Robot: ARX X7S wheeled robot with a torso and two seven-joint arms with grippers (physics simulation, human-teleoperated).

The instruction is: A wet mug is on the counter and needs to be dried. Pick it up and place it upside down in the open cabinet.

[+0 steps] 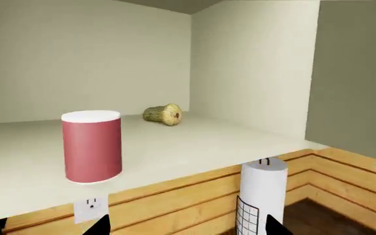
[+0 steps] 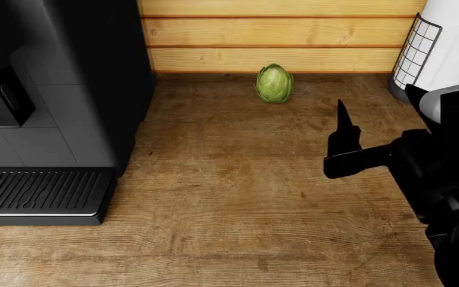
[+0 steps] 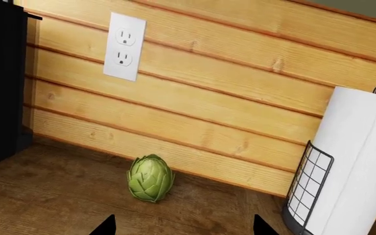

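The dark-pink mug (image 1: 92, 146) stands on end on the pale shelf of the open cabinet (image 1: 195, 147), with a white band at its top. Its handle does not show, and I cannot tell which end is up. My left gripper (image 1: 188, 227) is open and empty, below and in front of the shelf edge, apart from the mug. My right gripper (image 3: 182, 227) is open and empty, low over the brown wood counter (image 2: 229, 197). It also shows in the head view (image 2: 343, 119). The left gripper is out of the head view.
A green leafy ball (image 2: 274, 83) sits by the wooden back wall, also in the right wrist view (image 3: 150, 178). A paper towel roll (image 2: 444, 42) stands at the right and a black coffee machine (image 2: 54, 89) at the left. A brownish lump (image 1: 162, 115) lies deep in the cabinet.
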